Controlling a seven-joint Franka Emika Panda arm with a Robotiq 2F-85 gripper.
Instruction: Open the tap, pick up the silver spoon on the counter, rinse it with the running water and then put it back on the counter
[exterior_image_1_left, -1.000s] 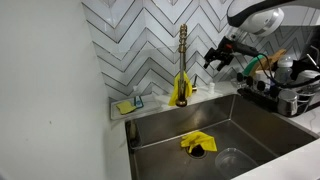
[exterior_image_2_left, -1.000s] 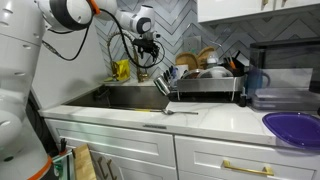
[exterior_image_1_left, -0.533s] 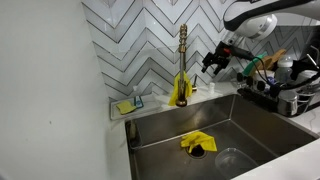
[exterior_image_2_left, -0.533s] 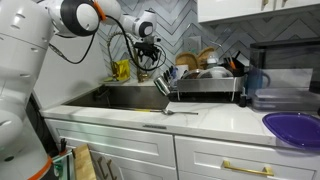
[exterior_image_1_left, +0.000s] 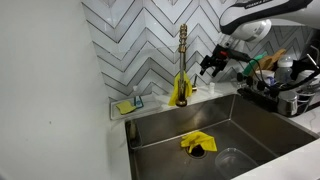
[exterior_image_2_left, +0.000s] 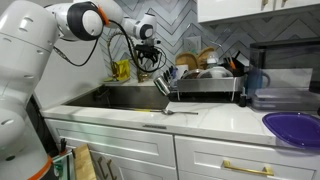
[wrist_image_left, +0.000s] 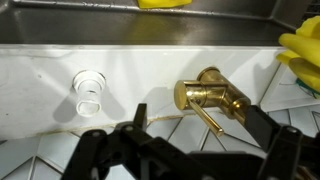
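Brass-gold and slim, the tap (exterior_image_1_left: 182, 62) stands upright at the back edge of the stainless-steel sink (exterior_image_1_left: 165, 130) in an exterior view, a yellow cloth or glove around its base on the white desk (exterior_image_1_left: 150, 103) below the chevron-tiled wall (exterior_image_1_left: 130, 40). The black fingers (exterior_image_1_left: 210, 63) hang in the air beside the tap's neck, apart from it, at about mid-height. They look spread, though they are small here. A yellow cloth (exterior_image_1_left: 196, 143) lies crumpled over the drain on the basin floor, and a small tray with a yellow sponge (exterior_image_1_left: 128, 105) sits on the desk near the wall. A loaded dish rack (exterior_image_1_left: 285, 95) is on the far side of the sink.

Seen from the room in an exterior view, the white arm (exterior_image_2_left: 50, 30) reaches over the sink and the fingers (exterior_image_2_left: 150, 64) point down near the tiled wall. The silver spoon (exterior_image_2_left: 168, 112) lies flat on the desk (exterior_image_2_left: 220, 120) at the front, just beside the sink edge, well apart from the fingers. The dish rack (exterior_image_2_left: 205, 85) stands behind it and a purple plate (exterior_image_2_left: 295, 128) rests on the far end.

The wrist view looks down on the tap (wrist_image_left: 205, 95) from above, with its thin lever (wrist_image_left: 210, 122) angled toward the camera. The fingers (wrist_image_left: 105, 150) are wide open, empty, one at each side of the picture with the tap between them. A white round fitting (wrist_image_left: 88, 88) sits in the desk (wrist_image_left: 40, 90) beside the tap.
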